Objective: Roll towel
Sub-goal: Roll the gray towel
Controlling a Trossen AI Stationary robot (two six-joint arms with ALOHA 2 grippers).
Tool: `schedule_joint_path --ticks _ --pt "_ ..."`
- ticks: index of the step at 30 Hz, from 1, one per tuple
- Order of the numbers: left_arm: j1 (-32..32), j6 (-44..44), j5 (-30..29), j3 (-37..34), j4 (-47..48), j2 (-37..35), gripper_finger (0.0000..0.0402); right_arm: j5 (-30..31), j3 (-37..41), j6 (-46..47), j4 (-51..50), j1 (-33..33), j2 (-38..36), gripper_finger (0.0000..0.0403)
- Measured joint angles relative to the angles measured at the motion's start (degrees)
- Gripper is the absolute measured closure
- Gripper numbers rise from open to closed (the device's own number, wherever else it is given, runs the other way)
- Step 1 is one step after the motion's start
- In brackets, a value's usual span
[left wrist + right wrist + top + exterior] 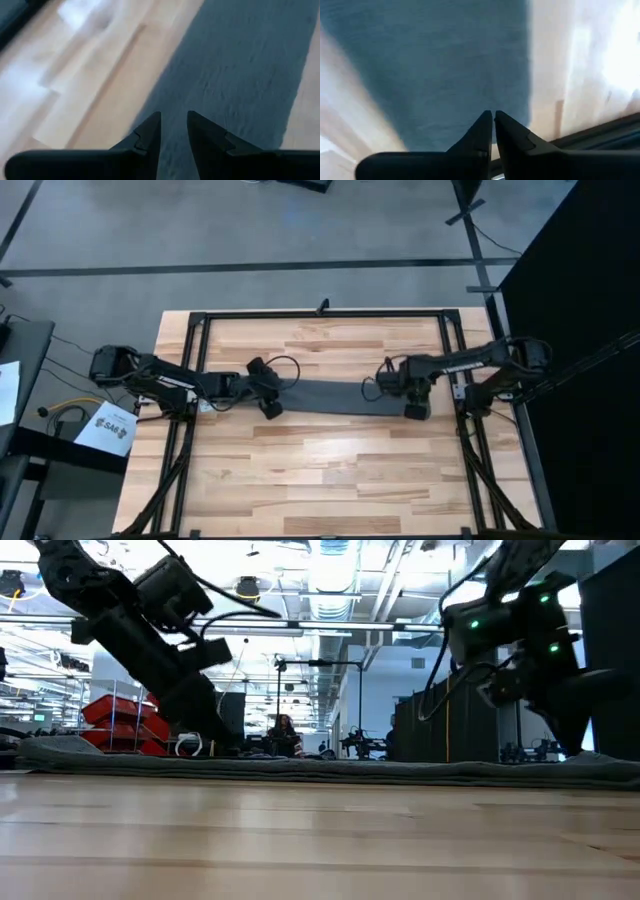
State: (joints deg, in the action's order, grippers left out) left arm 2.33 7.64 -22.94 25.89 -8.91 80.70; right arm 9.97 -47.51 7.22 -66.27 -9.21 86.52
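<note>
— High view? Long dark grey soft towel [335,394] flat across light wooden table [320,480]; left gripper [268,392] and right gripper [413,394] at opposite ends.
— Wrist views? Left fingers [150,131] slightly parted over cloth, holding nothing; right fingers [482,127] nearly closed. Writing unreadable.

Light wooden plank table [330,470], black metal frame [325,313] along edges. Grey floor [250,230], dark tape lines. Black curtain [580,280] beside right edge. Ceiling strip lights [330,570], red bins [120,720], dark cabinets [430,730] beyond far edge.
</note>
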Motion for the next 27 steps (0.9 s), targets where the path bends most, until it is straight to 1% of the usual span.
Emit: schedule_joint_path --ticks 4,7,10,13,18,20,23,25,27 --pt "0.00 1.36 -0.10 0.00 -1.12 5.96 0.0320 -0.30 0.63 -2.21 -0.56 -4.00 0.02 0.0402" --pt "0.00 2.08 -0.99 0.28 -3.60 9.16 0.0320 -2.72 2.82 -4.14 2.54 -5.33 0.02 0.0403" --pt "0.00 2.95 -1.14 0.33 -3.98 10.84 0.0320 -2.40 4.17 -4.50 3.37 -6.13 2.00 0.0403" --pt "0.00 2.93 -1.00 0.31 -3.49 10.92 0.0320 1.36 3.72 -4.83 4.16 -6.46 4.24 0.0403" --pt "0.00 2.97 -0.83 0.31 -2.18 10.57 0.0320 3.65 3.53 -7.53 4.88 -6.93 9.30 0.0403" --pt "0.00 2.96 -0.81 0.31 -2.20 10.59 0.0320 6.88 3.50 -7.83 4.21 -6.97 10.74 0.0403" --pt "0.00 2.97 -0.66 0.27 -2.18 10.59 0.0320 11.92 2.56 -7.35 0.77 -6.98 10.88 0.0403" --pt "0.00 2.95 -0.57 0.24 -2.18 10.55 0.0320 14.45 1.64 -6.72 -2.58 -6.90 9.35 0.0403" --pt "0.00 2.95 -0.53 0.18 -2.31 10.55 0.0320 15.81 0.23 -5.95 -3.64 -6.36 6.89 0.0403"
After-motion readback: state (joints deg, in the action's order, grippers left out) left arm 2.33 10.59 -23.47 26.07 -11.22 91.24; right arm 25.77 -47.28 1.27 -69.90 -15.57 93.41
